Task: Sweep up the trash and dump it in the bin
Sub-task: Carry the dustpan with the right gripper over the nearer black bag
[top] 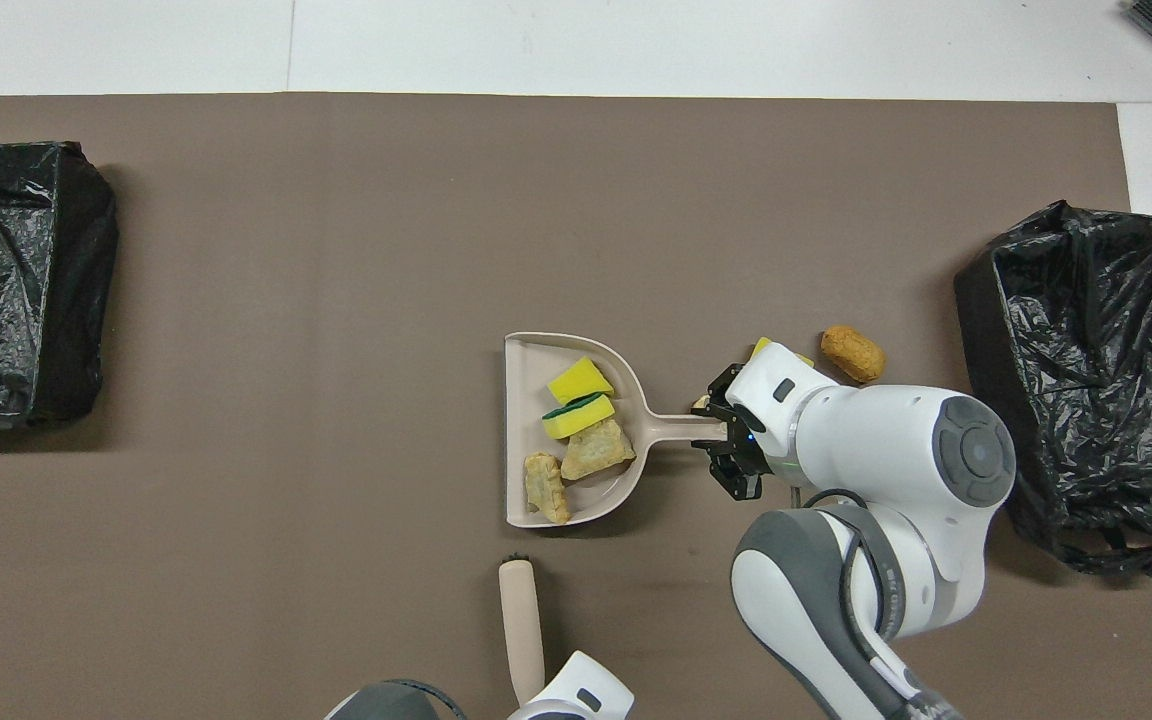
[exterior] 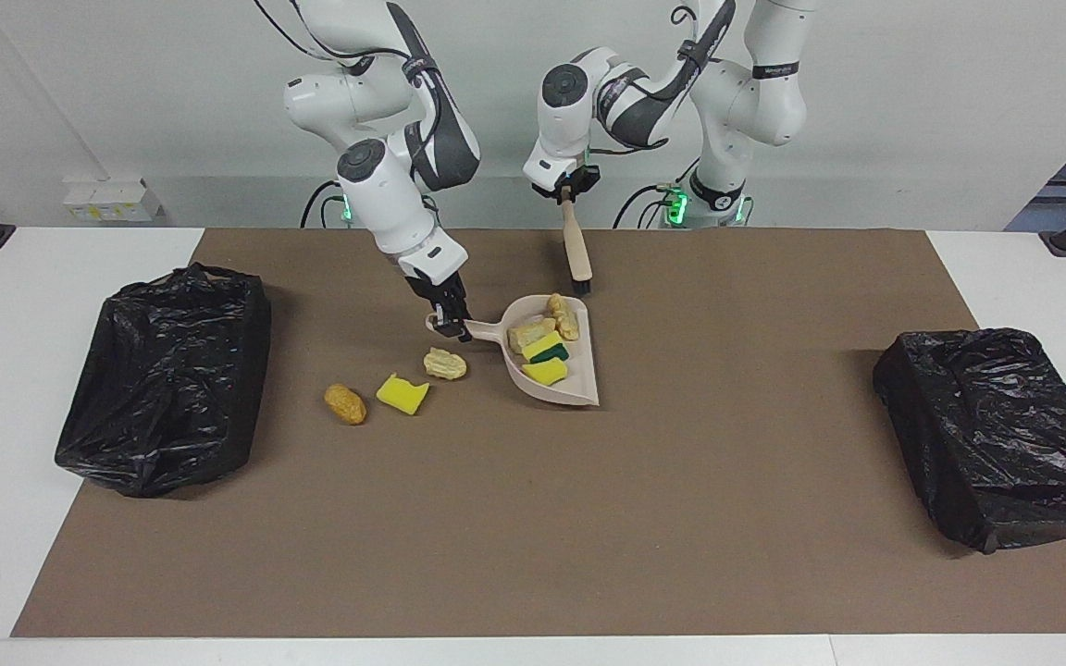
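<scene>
My right gripper (exterior: 448, 324) is shut on the handle of the beige dustpan (exterior: 581, 372), which it holds roughly level just above the mat. In the pan lie several pieces of trash (top: 576, 415): yellow sponge bits, one with a green face, and tan lumps. Three more scraps lie on the mat toward the right arm's end: a tan lump (exterior: 445, 363), a yellow sponge (exterior: 402, 393) and a brown lump (exterior: 345, 403). My left gripper (exterior: 568, 191) is shut on the beige brush (exterior: 576, 250), which hangs bristles down, nearer to the robots than the pan.
A black bag-lined bin (exterior: 163, 365) stands at the right arm's end of the brown mat, and another (exterior: 996, 430) stands at the left arm's end. In the overhead view my right wrist (top: 876, 450) covers part of the loose scraps.
</scene>
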Available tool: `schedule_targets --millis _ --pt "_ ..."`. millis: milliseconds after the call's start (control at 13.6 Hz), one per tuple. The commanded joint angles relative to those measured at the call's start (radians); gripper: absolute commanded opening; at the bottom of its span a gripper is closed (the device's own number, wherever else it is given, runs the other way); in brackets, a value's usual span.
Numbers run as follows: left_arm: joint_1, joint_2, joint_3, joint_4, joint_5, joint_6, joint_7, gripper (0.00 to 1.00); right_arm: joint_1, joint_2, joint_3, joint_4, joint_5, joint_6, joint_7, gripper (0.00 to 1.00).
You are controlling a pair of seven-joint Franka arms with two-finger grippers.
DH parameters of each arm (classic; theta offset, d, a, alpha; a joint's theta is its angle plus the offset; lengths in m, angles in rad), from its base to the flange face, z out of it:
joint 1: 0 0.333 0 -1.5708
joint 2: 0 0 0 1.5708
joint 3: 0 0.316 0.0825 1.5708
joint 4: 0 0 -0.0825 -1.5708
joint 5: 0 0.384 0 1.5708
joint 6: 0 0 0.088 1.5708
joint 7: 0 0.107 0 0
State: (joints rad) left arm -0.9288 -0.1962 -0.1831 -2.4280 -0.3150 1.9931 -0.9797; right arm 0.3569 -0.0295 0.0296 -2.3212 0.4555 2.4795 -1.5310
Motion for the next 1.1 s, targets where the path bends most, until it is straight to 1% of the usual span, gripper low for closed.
schedule_targets --millis 0,147,221,442,736,810,957,1030 --pt "-0.031 -0.042 0.01 -0.055 0.017 0.059 -0.002 0.0 -0.033 -0.032 0.006 -0.015 0.092 0.006 -0.072 0.0" --pt "-0.03 -0.04 0.01 -0.057 0.014 0.088 0.004 0.0 -0.064 -0.046 0.007 -0.003 0.124 -0.025 -0.086 0.0" --pt "-0.028 -0.039 0.01 -0.06 0.013 0.099 0.006 0.0 -0.091 -0.059 0.004 0.018 0.14 -0.075 -0.09 0.0" --pt "-0.019 -0.022 0.01 -0.06 0.005 0.118 0.029 0.0 -0.226 -0.072 0.001 0.13 0.14 -0.305 -0.194 0.0" --pt "-0.013 -0.019 0.013 -0.063 0.001 0.107 0.075 0.0 -0.381 -0.076 -0.003 0.236 0.115 -0.523 -0.326 0.0" --pt "0.007 -0.017 0.013 -0.063 0.001 0.105 0.093 0.01 -0.438 -0.075 -0.003 0.265 0.103 -0.581 -0.372 0.0" --pt "0.028 -0.009 0.013 -0.062 0.001 0.101 0.13 0.23 -0.534 -0.056 0.0 0.334 0.06 -0.696 -0.425 0.0" --pt "0.042 -0.008 0.014 -0.062 0.001 0.096 0.151 0.35 -0.574 -0.044 -0.002 0.364 0.054 -0.733 -0.44 0.0"
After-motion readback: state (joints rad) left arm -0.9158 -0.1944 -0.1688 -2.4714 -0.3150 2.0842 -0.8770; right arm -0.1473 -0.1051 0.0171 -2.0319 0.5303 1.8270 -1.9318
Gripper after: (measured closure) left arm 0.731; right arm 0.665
